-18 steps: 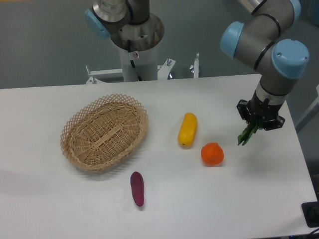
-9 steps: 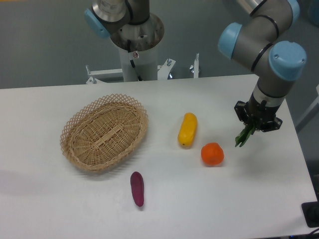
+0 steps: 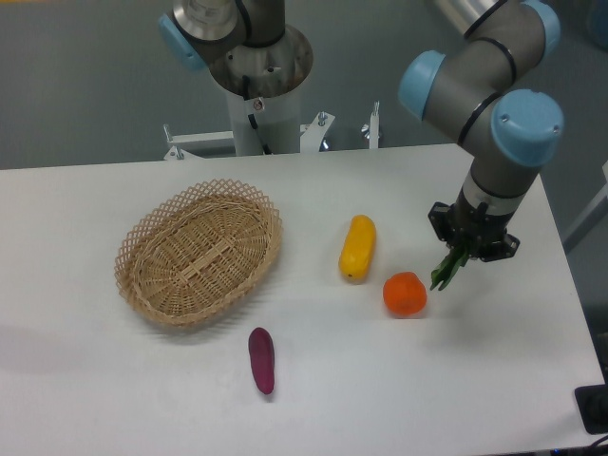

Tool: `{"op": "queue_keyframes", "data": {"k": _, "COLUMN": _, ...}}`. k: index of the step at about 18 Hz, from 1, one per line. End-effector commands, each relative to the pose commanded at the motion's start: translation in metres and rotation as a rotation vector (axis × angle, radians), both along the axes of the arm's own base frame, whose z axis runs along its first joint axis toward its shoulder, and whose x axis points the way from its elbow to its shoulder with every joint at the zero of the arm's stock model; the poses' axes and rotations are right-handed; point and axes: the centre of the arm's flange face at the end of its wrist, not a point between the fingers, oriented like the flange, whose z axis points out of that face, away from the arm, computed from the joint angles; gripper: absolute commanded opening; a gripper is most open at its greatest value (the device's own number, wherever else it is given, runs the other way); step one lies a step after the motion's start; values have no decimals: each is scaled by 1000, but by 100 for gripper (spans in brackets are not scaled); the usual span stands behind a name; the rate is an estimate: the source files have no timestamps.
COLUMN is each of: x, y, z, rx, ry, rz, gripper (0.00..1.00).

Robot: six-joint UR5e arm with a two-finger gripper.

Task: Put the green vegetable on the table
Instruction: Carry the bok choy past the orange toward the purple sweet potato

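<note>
Right of centre, just beside the orange fruit [image 3: 405,294], the green vegetable [image 3: 448,267] is hanging over the table [image 3: 494,361], and the arm is reaching straight down, its gripper [image 3: 471,243] clamping the vegetable's top.

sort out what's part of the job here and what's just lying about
Part of the job: green vegetable, hanging from the gripper with jaws shut on it; white table, where it goes.

Just lying about: wicker basket, yellow vegetable, orange fruit, purple vegetable.
</note>
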Motion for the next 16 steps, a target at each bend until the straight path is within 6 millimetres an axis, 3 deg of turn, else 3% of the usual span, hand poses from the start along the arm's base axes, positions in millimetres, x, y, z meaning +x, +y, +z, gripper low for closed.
{"op": "queue_keyframes", "data": {"k": 6, "x": 23, "y": 35, "z": -7, "rx": 4, "ry": 6, "rz": 7, "gripper": 10}}
{"op": "queue_keyframes", "data": {"k": 13, "x": 104, "y": 130, "z": -25, "rx": 55, "ry": 35, "rz": 31, "gripper": 10}}
{"op": "queue_keyframes", "data": {"k": 16, "x": 130, "y": 156, "z": -28, "rx": 104, "ry": -18, "rz": 44, "gripper": 10}}
